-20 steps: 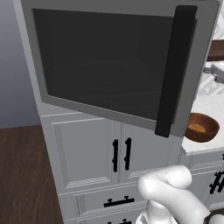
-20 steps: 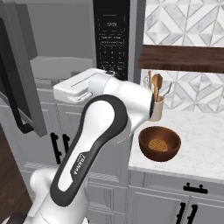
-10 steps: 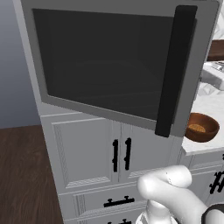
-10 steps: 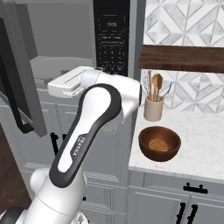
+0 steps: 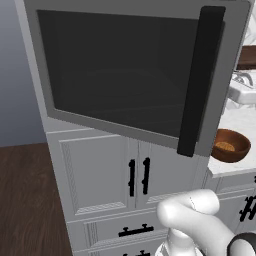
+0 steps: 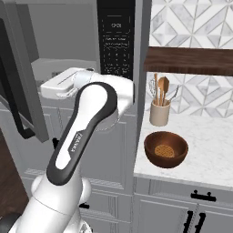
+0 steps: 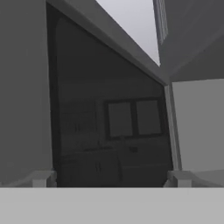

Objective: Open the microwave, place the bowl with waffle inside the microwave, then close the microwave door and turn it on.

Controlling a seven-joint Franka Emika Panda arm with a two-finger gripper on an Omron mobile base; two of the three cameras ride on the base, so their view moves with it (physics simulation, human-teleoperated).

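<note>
You see the arm swung further left than a second ago, bowl unmoved | hand [image 7: 112,179] released, fingers spread, facing the microwave door [image 5: 125,75] glass | right base view adds waffle [image 6: 164,150] in bowl [image 6: 166,149] on worktop [image 6: 205,154], keypad [image 6: 116,38] beyond.

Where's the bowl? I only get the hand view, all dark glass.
Observer: The bowl sits on the counter, right of the microwave, with the waffle in it.
Operator: Door open enough?
Observer: The microwave door is swung only partly out to the left, and the inside is exposed.
Operator: Anything crowding the bowl?
Observer: A cup of utensils stands behind it, apart from it.
</note>
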